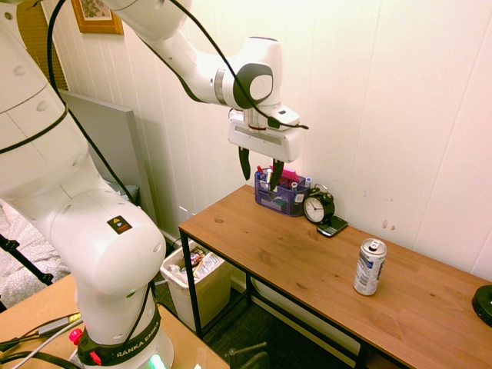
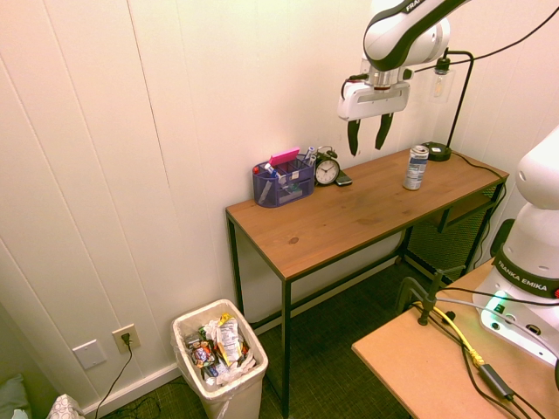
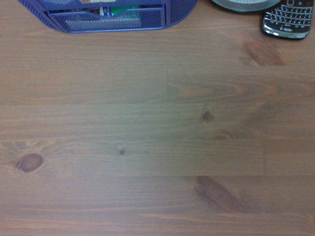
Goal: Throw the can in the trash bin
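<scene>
Hovers above the wooden surface (image 2: 301, 234) with pincer (image 2: 367, 152) spread wide. Shows the silver-white can (image 2: 416, 168) upright on the surface, near the black lamp (image 2: 438, 150) and well apart from the purple organizer (image 2: 284, 182), black clock (image 2: 327, 168) and phone (image 2: 343, 179). Keeps company on the floor, just beyond the surface's end, with the litter-filled trash bin (image 2: 234, 394).

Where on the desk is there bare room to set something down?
Bare wood lies between the purple organizer and the can, in front of the clock; another patch reaches the desk's bin-side end. It is crowded along the wall, where organizer, clock and phone bunch together.
</scene>
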`<action>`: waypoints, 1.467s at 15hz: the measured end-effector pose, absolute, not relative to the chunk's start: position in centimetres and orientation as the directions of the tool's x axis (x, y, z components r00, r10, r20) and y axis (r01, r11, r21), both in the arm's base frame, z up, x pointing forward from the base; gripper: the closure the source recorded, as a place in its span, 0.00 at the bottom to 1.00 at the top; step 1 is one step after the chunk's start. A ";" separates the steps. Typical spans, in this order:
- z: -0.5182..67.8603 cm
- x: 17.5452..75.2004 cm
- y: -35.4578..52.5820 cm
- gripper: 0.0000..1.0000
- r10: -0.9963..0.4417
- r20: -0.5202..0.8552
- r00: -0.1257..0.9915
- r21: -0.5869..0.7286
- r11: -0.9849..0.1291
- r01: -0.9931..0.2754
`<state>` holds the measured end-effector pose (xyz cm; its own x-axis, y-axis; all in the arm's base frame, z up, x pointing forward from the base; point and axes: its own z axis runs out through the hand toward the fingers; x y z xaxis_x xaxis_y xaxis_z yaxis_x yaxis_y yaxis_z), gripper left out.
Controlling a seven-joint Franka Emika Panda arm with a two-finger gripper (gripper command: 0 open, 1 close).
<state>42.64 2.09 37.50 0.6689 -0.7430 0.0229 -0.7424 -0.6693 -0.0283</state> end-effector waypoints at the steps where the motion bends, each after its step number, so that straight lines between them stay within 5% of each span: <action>1: 37.4 42.7 2.1 0.00 -0.742 0.022 0.670 -0.028 -0.671 -0.741; 5: 35.8 43.4 -1.1 0.00 -0.799 -0.004 0.601 -0.055 -0.600 -0.798; 13: 27.3 43.6 -17.5 0.00 -0.959 -0.044 0.281 -0.071 -0.278 -0.958; 17: 26.4 43.5 -21.9 0.00 -0.994 0.054 0.092 -0.070 -0.096 -0.993; 22: 26.3 45.0 -23.6 0.00 -0.987 0.162 -0.019 -0.082 0.006 -0.997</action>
